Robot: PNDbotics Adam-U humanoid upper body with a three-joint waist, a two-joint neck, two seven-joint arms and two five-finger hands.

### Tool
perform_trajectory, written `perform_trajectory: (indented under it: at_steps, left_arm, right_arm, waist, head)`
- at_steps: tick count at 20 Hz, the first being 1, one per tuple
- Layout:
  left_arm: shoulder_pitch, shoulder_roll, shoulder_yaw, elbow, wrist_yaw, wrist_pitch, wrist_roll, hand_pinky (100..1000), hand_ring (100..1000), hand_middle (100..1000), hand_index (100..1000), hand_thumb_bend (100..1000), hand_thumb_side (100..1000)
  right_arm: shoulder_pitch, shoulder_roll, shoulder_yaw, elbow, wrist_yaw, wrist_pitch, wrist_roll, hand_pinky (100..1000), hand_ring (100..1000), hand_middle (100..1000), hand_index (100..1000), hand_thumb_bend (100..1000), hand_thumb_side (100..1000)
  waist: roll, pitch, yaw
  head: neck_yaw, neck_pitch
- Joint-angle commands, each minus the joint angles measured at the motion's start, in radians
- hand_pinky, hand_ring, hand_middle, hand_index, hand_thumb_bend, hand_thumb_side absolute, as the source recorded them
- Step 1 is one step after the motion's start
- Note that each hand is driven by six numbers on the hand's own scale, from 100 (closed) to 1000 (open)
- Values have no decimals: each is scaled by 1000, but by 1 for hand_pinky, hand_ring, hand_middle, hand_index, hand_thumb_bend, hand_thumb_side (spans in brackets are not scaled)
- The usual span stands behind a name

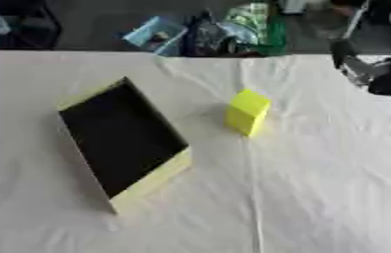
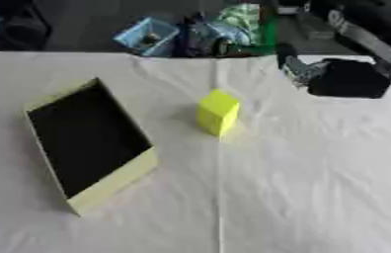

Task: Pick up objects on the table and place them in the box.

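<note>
A small yellow block stands on the white cloth near the middle of the table. To its left lies a shallow yellow box with a black inside, set askew, and nothing shows in it. My right hand, black with silver parts, hangs over the far right of the table. It is open, with its fingers stretched left toward the block, a good gap away from it, and it holds nothing. My left hand shows in neither view.
Beyond the table's far edge lie a blue container, dark items and a green bag. The white cloth is creased, with a fold line running from the block toward the near edge.
</note>
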Motion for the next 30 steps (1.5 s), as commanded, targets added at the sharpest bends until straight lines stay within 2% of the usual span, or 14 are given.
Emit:
perform_trajectory:
  at_steps: [1, 6, 11, 14, 15, 17, 20, 24, 27, 28, 30]
  left_arm:
    - [-8, 32, 5, -15, 5, -3, -2, 680, 753, 764, 894, 100, 491]
    - [-6, 36, 2, -15, 6, -4, -6, 679, 753, 764, 894, 100, 493]
    - [-6, 36, 1, -15, 7, -5, -7, 679, 753, 763, 894, 100, 492]
    - [-8, 37, 1, -15, 7, -6, -8, 679, 753, 764, 894, 100, 492]
    - [-8, 36, 1, -15, 7, -6, -8, 679, 753, 764, 894, 100, 492]
    - [-10, 36, 1, -15, 8, -6, -8, 678, 753, 764, 894, 100, 494]
    - [-18, 34, -3, -15, 13, -4, -12, 678, 754, 764, 893, 100, 494]
    - [-36, 31, -11, -15, 19, -1, -23, 678, 754, 763, 893, 100, 497]
    - [-51, 26, -17, -15, 22, 4, -34, 678, 754, 763, 893, 100, 502]
    - [-57, 23, -20, -15, 23, 6, -39, 678, 754, 763, 893, 100, 502]
    - [-72, 16, -30, -15, 23, 10, -55, 678, 754, 763, 892, 100, 498]
  right_arm:
    - [-32, -30, 5, 33, -24, -20, 45, 1000, 1000, 959, 1000, 100, 846]
    - [-78, -54, 30, 79, -34, -43, 97, 1000, 1000, 959, 1000, 100, 977]
    - [-94, -52, 39, 102, -34, -45, 106, 1000, 999, 953, 1000, 100, 962]
    - [-92, -52, 41, 103, -38, -49, 113, 1000, 996, 951, 1000, 100, 846]
    - [-88, -54, 40, 100, -41, -51, 117, 1000, 994, 948, 1000, 100, 786]
    - [-86, -56, 39, 96, -46, -51, 128, 1000, 988, 943, 1000, 100, 591]
    - [-87, -53, 37, 93, -50, -53, 146, 972, 977, 941, 1000, 100, 474]
    - [-92, -47, 31, 92, -48, -48, 128, 956, 961, 940, 1000, 100, 498]
    - [-95, -46, 32, 104, -47, -48, 119, 970, 955, 939, 1000, 100, 550]
    - [-97, -46, 34, 112, -48, -46, 116, 978, 955, 938, 1000, 100, 587]
    - [-98, -46, 40, 125, -41, -45, 111, 1000, 959, 942, 1000, 100, 802]
  waist:
    - [-3, -39, 1]
    - [-7, -51, 1]
    - [-8, -50, 4]
    - [-8, -49, 6]
    - [-8, -50, 7]
    - [-8, -51, 8]
    - [-7, -53, 10]
    - [-5, -60, 9]
    - [-3, -70, 5]
    - [-3, -74, 4]
    - [-2, -85, 3]
  head:
    - [11, 20]
    - [3, 40]
    - [-10, 32]
    - [-9, 27]
    - [-9, 26]
    - [-10, 28]
    - [-6, 42]
    - [17, 71]
    - [39, 103]
    - [45, 115]
    - [54, 142]
